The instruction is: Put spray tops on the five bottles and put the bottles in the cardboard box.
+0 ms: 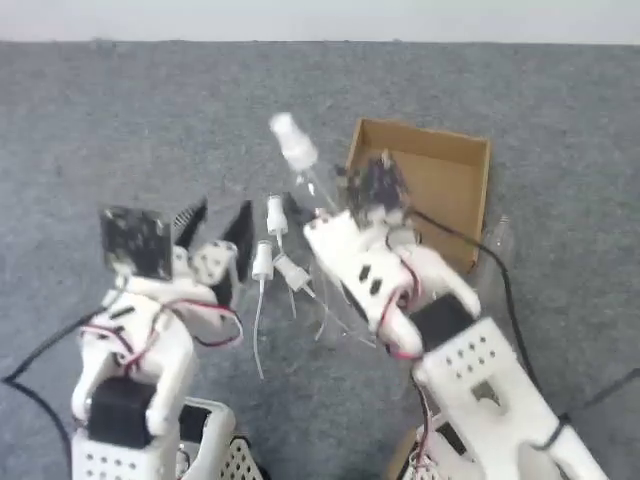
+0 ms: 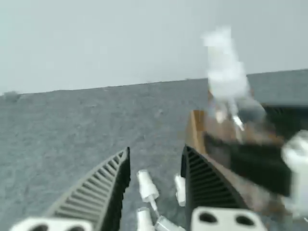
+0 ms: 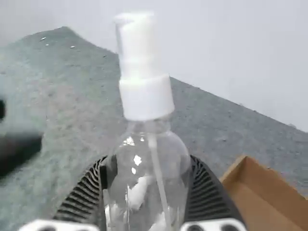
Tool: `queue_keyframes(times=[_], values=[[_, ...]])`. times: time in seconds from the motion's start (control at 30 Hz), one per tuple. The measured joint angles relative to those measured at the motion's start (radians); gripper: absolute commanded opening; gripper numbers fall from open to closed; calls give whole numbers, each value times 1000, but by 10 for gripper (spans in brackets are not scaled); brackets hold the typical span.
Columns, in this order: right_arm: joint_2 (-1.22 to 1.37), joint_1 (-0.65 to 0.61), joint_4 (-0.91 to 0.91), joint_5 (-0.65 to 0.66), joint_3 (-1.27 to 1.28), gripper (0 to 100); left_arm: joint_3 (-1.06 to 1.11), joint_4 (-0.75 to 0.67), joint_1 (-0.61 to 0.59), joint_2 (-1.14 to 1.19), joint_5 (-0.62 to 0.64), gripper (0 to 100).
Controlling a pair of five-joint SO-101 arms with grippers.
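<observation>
The right claw [image 3: 147, 166] is gripping a clear plastic bottle [image 3: 144, 187]. Its two ribbed black fingers [image 3: 82, 202] are pressing against opposite sides of the bottle's round body. The bottle is standing up out of the claw, with neck and top rising beyond the fingertips. It is hanging in the air just beside the near corner of the cardboard box [image 1: 445, 190], outside it and above the desk [image 1: 120, 120].

A white spray top [image 3: 143, 86] is sitting on the bottle's neck, made up of a broad collar with a narrower nozzle head above it. A thin dip tube is running down inside the see-through body, and the plastic is catching small bright glints.

The left claw [image 2: 156, 151] is standing open with nothing between its fingers, well apart from the box. Its fingers are pointing toward four loose spray tops [image 1: 263, 262], which are lying on the desk between it and the box, each white with a thin clear tube trailing from it.

The box is brown, shallow and open-topped, with plain card walls. Another clear bottle [image 1: 500, 235] is lying just beside the box's outer wall, on the side away from the loose tops; its details are too faint to tell. The desk is wearing a grey, felt-like covering.
</observation>
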Motion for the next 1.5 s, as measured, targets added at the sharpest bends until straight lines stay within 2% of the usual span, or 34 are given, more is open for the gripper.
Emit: queue_keyframes(times=[0.17,0.3,0.5,0.7,1.3,1.5], values=[[241,11,20,0,-227,6,178,-40,120,-150,-32,252],[405,11,149,-3,-423,6,265,-60,189,-160,-38,259],[462,-2,428,-3,-628,6,348,-158,199,-163,-38,258],[453,-29,578,-6,-647,6,353,-178,199,-163,-38,258],[207,-23,585,-6,-525,6,353,-180,204,-173,-46,250],[219,123,477,-6,-522,6,365,-181,199,-164,-46,103]])
